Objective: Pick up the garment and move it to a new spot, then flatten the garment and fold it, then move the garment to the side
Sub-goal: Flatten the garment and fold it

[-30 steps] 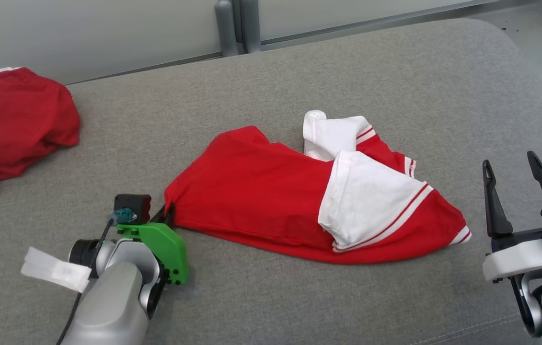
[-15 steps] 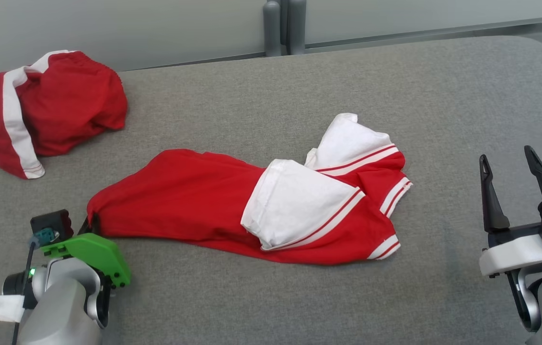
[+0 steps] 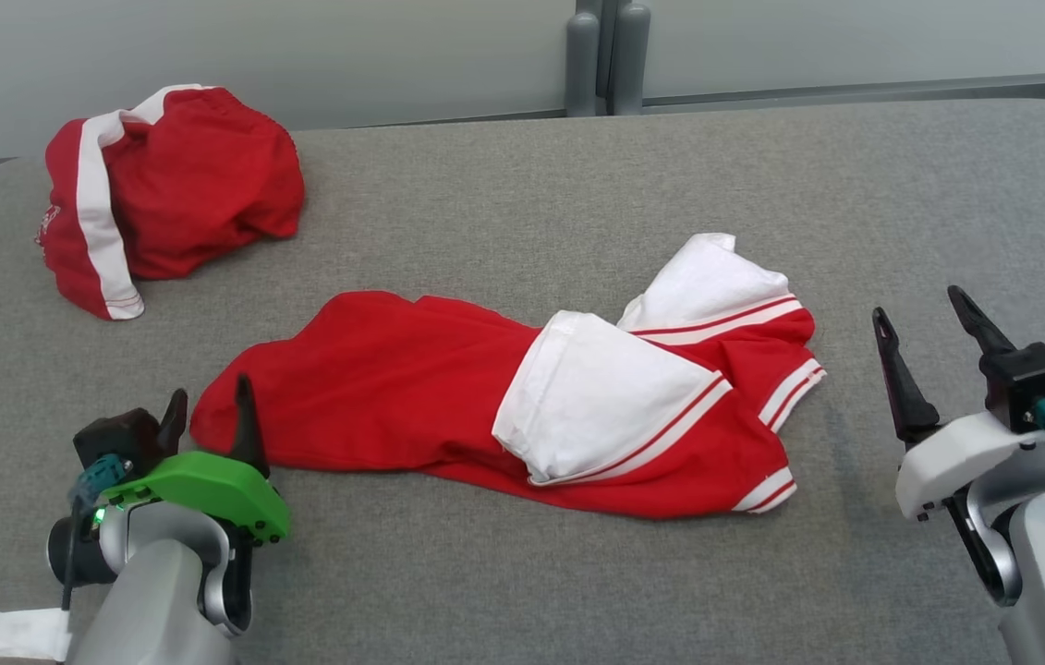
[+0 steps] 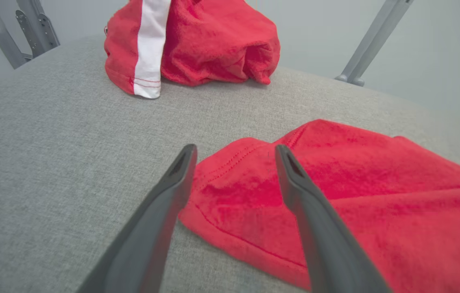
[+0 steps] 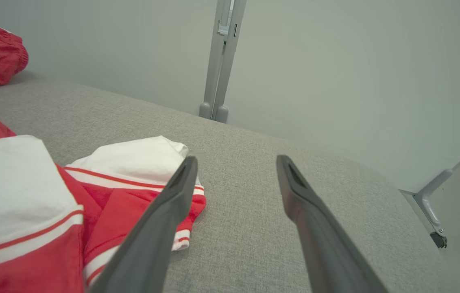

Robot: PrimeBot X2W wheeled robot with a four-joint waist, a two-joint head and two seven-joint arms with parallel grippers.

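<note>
The garment (image 3: 393, 388) is a red shirt with white, red-striped sleeves, lying rumpled and stretched sideways across the middle of the grey padded table (image 3: 522, 194). My left gripper (image 3: 211, 388) is open at the garment's left corner, its fingers rising just in front of the red hem. In the left wrist view the left gripper (image 4: 235, 147) straddles that red corner (image 4: 356, 183) from above, and nothing is held. My right gripper (image 3: 917, 303) is open to the right of the sleeves, apart from the cloth. In the right wrist view the right gripper (image 5: 237, 158) has the striped sleeve (image 5: 132, 162) just beyond its left finger.
A second red garment (image 3: 189, 175) with a white stripe sits bunched at the table's far left corner. Grey metal posts (image 3: 605, 55) stand behind the far edge against a pale wall. Bare grey padding lies in front of the shirt and to its right.
The head camera has swung, shifting the whole scene. My left gripper, earlier shut on the garment's left corner, is open with its fingers raised, and the corner lies on the table.
</note>
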